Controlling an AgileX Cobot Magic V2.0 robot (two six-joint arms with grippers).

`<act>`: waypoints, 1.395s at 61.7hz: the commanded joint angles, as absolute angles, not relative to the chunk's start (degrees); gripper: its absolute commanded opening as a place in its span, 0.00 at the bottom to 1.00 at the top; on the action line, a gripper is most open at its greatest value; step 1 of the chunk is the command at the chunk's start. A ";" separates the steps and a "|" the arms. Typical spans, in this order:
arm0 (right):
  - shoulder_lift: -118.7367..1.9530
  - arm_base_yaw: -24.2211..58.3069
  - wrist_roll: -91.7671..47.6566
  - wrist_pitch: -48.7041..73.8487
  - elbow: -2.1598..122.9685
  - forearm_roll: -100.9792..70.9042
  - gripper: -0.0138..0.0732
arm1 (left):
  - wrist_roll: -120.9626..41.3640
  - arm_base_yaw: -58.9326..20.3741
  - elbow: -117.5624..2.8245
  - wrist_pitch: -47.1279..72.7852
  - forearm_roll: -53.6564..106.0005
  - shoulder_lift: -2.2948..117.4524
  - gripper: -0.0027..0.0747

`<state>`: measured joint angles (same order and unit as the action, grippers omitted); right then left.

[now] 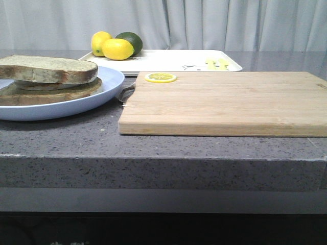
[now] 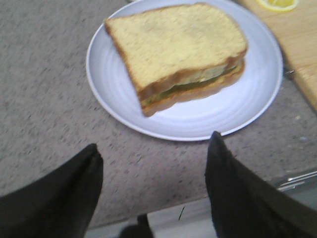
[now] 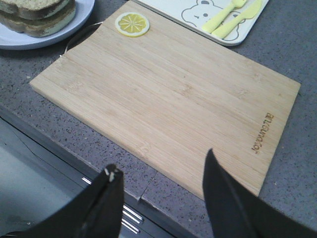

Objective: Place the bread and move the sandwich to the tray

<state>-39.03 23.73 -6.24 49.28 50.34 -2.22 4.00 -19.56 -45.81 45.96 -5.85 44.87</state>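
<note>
**Front view: sandwich on plate, tray at bench's far edge**

We see the sandwich (image 1: 48, 80) on the blue plate (image 1: 110, 81) at the bench's (image 1: 163, 148) left edge. The tray (image 1: 173, 57) lies behind the cutting board (image 1: 225, 104). Left pincer (image 2: 153, 168) and right pincer (image 3: 161, 186) gape, empty.

A light wooden cutting board (image 1: 225, 103) lies flat on the grey speckled countertop (image 1: 153, 148), a lemon slice (image 1: 160, 77) resting at its far left corner. Just left of it sits a round pale blue plate (image 1: 110, 81), its rim near the board's edge. Farther back, two lemons (image 1: 112, 47) and a lime (image 1: 132, 41) huddle together before a pale curtain (image 1: 214, 23).
</note>
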 commanded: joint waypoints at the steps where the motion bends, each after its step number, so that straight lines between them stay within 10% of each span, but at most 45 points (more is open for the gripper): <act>1: -38.94 23.45 -6.00 44.97 51.60 -1.61 0.61 | 4.50 -15.07 -51.91 50.86 -6.06 49.87 0.60; 33: -38.94 23.45 -6.00 46.89 51.60 -1.61 0.61 | -26.14 16.36 -60.39 54.79 38.77 71.37 0.60; 86: -38.94 23.45 -6.00 46.89 51.60 -1.61 0.61 | -36.74 17.21 -60.83 50.54 58.87 89.14 0.44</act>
